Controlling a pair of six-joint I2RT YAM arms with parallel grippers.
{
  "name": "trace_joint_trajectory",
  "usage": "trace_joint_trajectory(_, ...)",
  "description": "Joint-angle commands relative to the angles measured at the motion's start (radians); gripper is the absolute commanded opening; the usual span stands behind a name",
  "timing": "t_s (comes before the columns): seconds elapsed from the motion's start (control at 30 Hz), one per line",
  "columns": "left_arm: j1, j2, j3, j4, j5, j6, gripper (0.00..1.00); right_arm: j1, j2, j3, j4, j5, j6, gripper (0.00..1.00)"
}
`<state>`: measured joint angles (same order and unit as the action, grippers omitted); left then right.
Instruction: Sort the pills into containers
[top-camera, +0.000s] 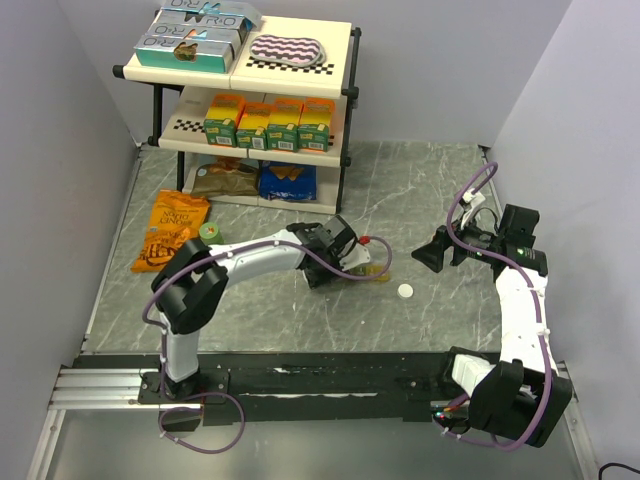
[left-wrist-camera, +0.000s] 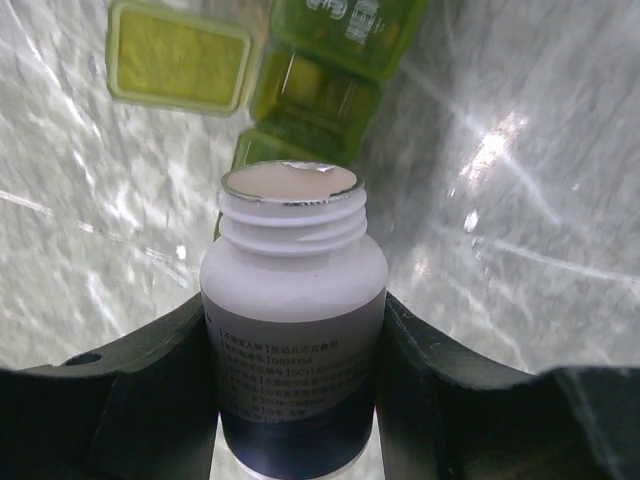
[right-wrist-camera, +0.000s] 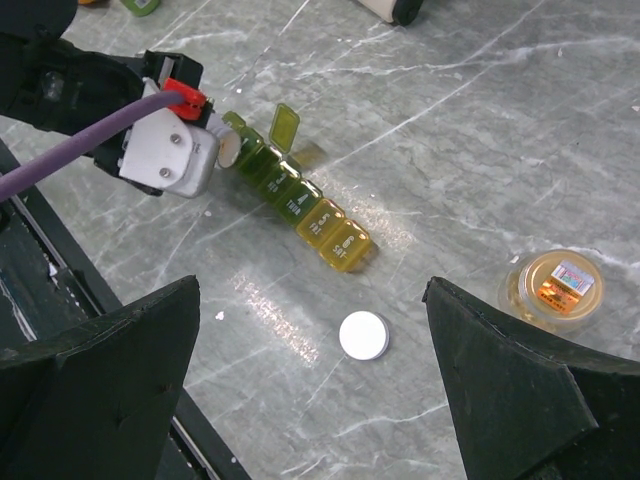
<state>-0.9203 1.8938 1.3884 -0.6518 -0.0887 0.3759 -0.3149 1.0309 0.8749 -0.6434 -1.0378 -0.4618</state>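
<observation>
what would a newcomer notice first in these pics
The left gripper clamps an uncapped white pill bottle mid-table, its mouth aimed at the olive end of the green-to-yellow containers, where one lid stands open. A white cap lies loose near the strip's yellow end, and the right gripper hangs wide open off to the right.

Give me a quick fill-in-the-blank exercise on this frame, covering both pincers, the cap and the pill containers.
1. The left pincer grips an uncapped white ___.
2. Its round white cap lies on the ___.
3. On the strip of containers, ___ lid stands open.
4. The right pincer is open and holds ___.
Missing words: bottle; table; one; nothing.
</observation>
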Motion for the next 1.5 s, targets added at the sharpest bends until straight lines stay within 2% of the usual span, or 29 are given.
trace_joint_trajectory(0.0,0.002,0.024,0.103,-0.039,-0.054,-0.029,0.01,-0.01,0.004,0.003,-0.001,-0.031,-0.005,1.0)
trace_joint_trajectory(0.07,-0.003,-0.08,-0.02,0.097,-0.022,-0.02,0.01,-0.012,0.004,0.001,0.004,-0.03,0.002,1.0)
trace_joint_trajectory(0.17,-0.009,0.04,0.096,-0.092,-0.078,-0.034,0.01,-0.012,0.003,-0.001,0.004,-0.033,0.0,1.0)
trace_joint_trajectory(0.2,-0.018,0.01,0.051,-0.063,-0.101,-0.038,0.01,-0.012,0.004,0.002,0.002,-0.031,-0.003,1.0)
trace_joint_trajectory(0.23,-0.026,-0.039,0.008,0.093,-0.068,-0.037,0.01,-0.013,0.003,0.004,0.001,-0.03,-0.005,1.0)
trace_joint_trajectory(0.27,-0.02,-0.098,-0.032,0.142,-0.013,-0.037,0.01,-0.013,0.003,0.003,0.001,-0.028,-0.002,1.0)
trace_joint_trajectory(0.3,-0.009,-0.067,0.004,0.015,0.013,-0.031,0.01,-0.015,0.0,-0.001,0.005,-0.031,0.0,1.0)
trace_joint_trajectory(0.37,0.008,0.116,0.127,-0.165,-0.057,-0.057,0.01,-0.016,0.001,-0.001,0.004,-0.033,-0.001,1.0)
trace_joint_trajectory(0.4,0.006,0.096,0.095,-0.131,-0.048,-0.054,0.01,-0.015,0.003,0.002,-0.001,-0.031,-0.003,1.0)
trace_joint_trajectory(0.43,0.002,-0.008,0.054,0.026,-0.031,-0.054,0.01,-0.016,0.003,0.004,-0.002,-0.03,-0.005,1.0)
trace_joint_trajectory(0.47,0.001,-0.05,-0.001,0.087,-0.014,-0.058,0.01,-0.018,0.003,0.001,0.001,-0.03,-0.005,1.0)
trace_joint_trajectory(0.5,0.003,-0.061,0.009,0.084,0.006,-0.055,0.01,-0.019,0.0,-0.001,0.004,-0.034,-0.002,1.0)
trace_joint_trajectory(0.57,0.003,0.08,0.16,-0.159,-0.064,-0.058,0.01,-0.019,0.003,-0.001,0.005,-0.039,0.002,1.0)
trace_joint_trajectory(0.6,0.003,0.103,0.165,-0.179,-0.077,-0.06,0.01,-0.019,0.008,0.004,-0.001,-0.041,0.0,1.0)
trace_joint_trajectory(0.67,-0.009,0.009,0.073,-0.011,-0.037,-0.061,0.01,-0.021,0.009,0.007,-0.007,-0.034,-0.005,1.0)
trace_joint_trajectory(0.7,-0.009,-0.014,0.058,0.01,-0.037,-0.058,0.01,-0.023,0.006,0.001,-0.002,-0.034,-0.006,1.0)
trace_joint_trajectory(0.83,-0.021,0.083,0.141,-0.163,-0.089,-0.06,0.01,-0.024,0.003,0.001,0.001,-0.039,-0.001,1.0)
trace_joint_trajectory(0.93,-0.023,-0.033,0.028,0.026,-0.054,-0.037,0.01,-0.024,0.006,0.004,-0.001,-0.038,-0.003,1.0)
trace_joint_trajectory(0.97,-0.022,-0.016,0.055,0.006,-0.065,-0.037,0.01,-0.024,0.006,0.001,-0.001,-0.039,-0.003,1.0)
trace_joint_trajectory(1.0,-0.031,0.014,0.099,-0.111,-0.081,-0.037,0.01,-0.024,0.006,0.001,0.001,-0.039,-0.002,1.0)
trace_joint_trajectory(1.03,-0.041,0.019,0.116,-0.102,-0.117,-0.043,0.01,-0.024,0.005,0.001,0.002,-0.038,-0.001,1.0)
trace_joint_trajectory(1.1,-0.028,-0.044,0.019,0.013,-0.063,-0.006,0.01,-0.024,0.006,0.002,0.001,-0.038,-0.001,1.0)
trace_joint_trajectory(1.2,-0.024,0.04,0.109,-0.13,-0.088,-0.031,0.01,-0.024,0.003,0.001,-0.001,-0.036,-0.002,1.0)
trace_joint_trajectory(1.27,-0.038,-0.047,0.014,0.021,-0.045,-0.003,0.01,-0.024,0.004,0.001,0.004,-0.036,0.003,1.0)
trace_joint_trajectory(1.3,-0.01,-0.033,0.014,0.027,-0.036,-0.003,0.01,-0.024,0.006,0.003,0.002,-0.038,0.0,1.0)
trace_joint_trajectory(1.33,-0.002,0.008,0.108,-0.109,-0.037,-0.015,0.01,-0.024,0.006,0.001,-0.001,-0.038,-0.001,1.0)
trace_joint_trajectory(1.37,-0.011,0.034,0.133,-0.144,-0.048,-0.018,0.01,-0.026,0.006,-0.001,-0.001,-0.034,-0.003,1.0)
trace_joint_trajectory(1.43,-0.037,-0.021,0.054,-0.017,-0.043,0.0,0.01,-0.026,0.006,-0.001,0.004,-0.036,0.0,1.0)
trace_joint_trajectory(1.47,-0.022,-0.024,0.054,-0.025,-0.025,-0.005,0.01,-0.026,0.008,0.004,-0.001,-0.038,0.0,1.0)
